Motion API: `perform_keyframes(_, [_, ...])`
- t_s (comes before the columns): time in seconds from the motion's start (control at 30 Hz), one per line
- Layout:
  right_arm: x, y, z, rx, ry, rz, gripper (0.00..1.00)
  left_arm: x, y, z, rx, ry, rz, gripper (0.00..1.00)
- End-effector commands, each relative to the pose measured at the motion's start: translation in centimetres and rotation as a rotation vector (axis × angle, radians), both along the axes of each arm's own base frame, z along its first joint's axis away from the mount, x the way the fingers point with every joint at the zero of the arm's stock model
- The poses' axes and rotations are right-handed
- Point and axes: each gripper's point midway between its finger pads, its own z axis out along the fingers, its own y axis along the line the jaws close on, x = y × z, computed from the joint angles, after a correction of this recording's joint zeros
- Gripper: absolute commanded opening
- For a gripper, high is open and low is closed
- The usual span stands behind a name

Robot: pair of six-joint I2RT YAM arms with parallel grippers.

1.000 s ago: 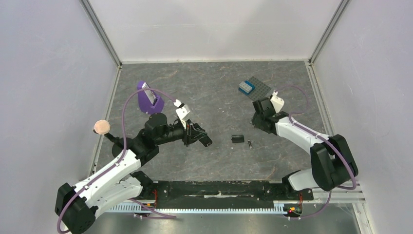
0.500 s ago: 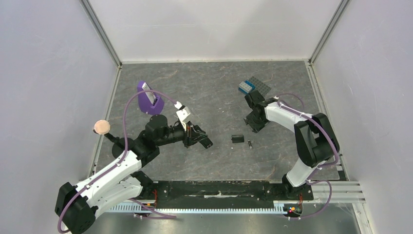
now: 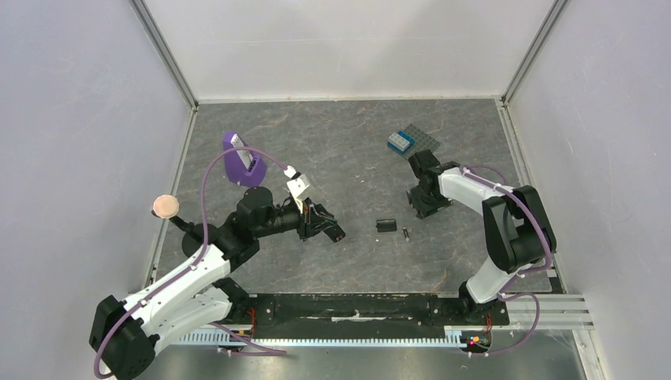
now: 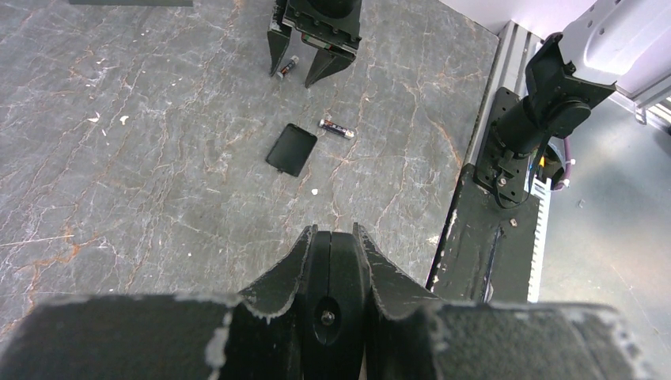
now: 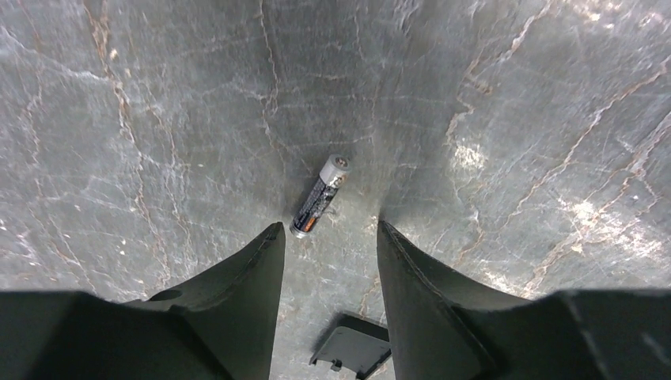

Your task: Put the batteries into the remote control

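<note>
- The left gripper (image 4: 332, 229) is clenched on the black remote control (image 4: 332, 297), held off the grey table (image 3: 348, 142) at about 7 o'clock of its middle in the overhead view.
- The right gripper (image 5: 328, 229) stands released, tips down near the tabletop at about 4 o'clock of the table's middle.
- One battery (image 5: 320, 204) lies flat at 12 o'clock of that gap, silvery tip towards 1 o'clock, its near end just beside one fingertip.
- A small black cover (image 4: 291, 149) lies between the two grippers.
- The second battery (image 4: 336, 129) lies near the cover, at its 4 o'clock seen from overhead.
- A studded baseplate (image 3: 415, 142) sits at 1 o'clock.
</note>
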Motion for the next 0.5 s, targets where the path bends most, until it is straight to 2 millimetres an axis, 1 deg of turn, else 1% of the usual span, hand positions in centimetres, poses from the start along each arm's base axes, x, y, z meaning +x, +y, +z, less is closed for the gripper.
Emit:
perform_keyframes(0.0, [0.8,-1.2,-0.1,-0.002,-0.020,-0.086,0.49,0.3,-0.3,1.1,-0.030,-0.017,0.010,0.02])
perform_keyframes(0.23, [0.8,-1.8,-0.6,0.014,0.001,-0.136,0.49,0.3,-0.1,0.8,-0.023,-0.015,0.022,0.02])
perform_keyframes(0.47, [0.5,-1.8,-1.2,-0.008,0.096,-0.120,0.35,0.5,0.0,0.5,-0.017,-0.012,0.030,0.02])
